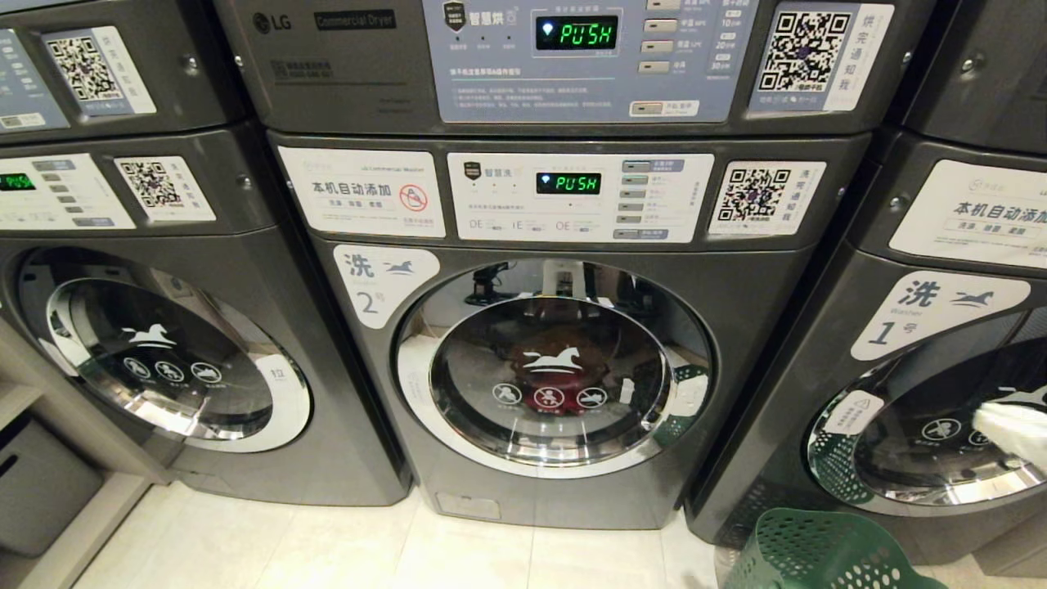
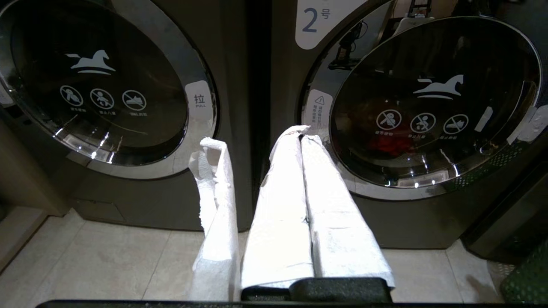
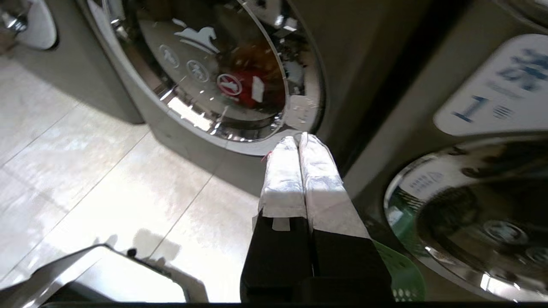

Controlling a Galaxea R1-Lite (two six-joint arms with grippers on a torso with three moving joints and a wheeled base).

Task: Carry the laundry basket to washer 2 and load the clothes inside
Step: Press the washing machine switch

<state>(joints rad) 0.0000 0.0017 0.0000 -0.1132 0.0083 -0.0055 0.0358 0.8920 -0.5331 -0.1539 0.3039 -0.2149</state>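
Head view first: washer 2 [image 1: 540,360] is parked dead centre, door shut, and a dark red blob is seen through the glass, so the clothes [image 1: 556,364] are judged to be inside already (could partly be reflection, hard to be sure). The laundry basket [image 1: 818,552] is set on the floor just right of washer 2, in front of the washer labelled 1 [image 1: 916,384], probably left there so the door swing of washer 2 is kept free. The white-wrapped tip of the right hand [image 1: 1014,429] is seen over washer 1's door, well right of washer 2.

Left wrist view: the left hand [image 2: 299,132] is held closed, its white-wrapped fingers pressed together, nothing gripped. It's pointed at the gap just left of washer 2's door rim, and a loose strip of the white wrap [image 2: 214,201] is hanging beside it. Looks parked, not working. Red fabric is glimpsed behind the glass here too.

Right wrist view: the right hand [image 3: 299,139] is also pinched closed with nothing in it, and it's aimed at the right-hand edge of washer 2's door, near the white patch [image 3: 302,113] on the rim. A guess: the closed tip is being used as a poker for the door edge. Green basket mesh [image 3: 398,273] is seen under the hand, right of washer 2.
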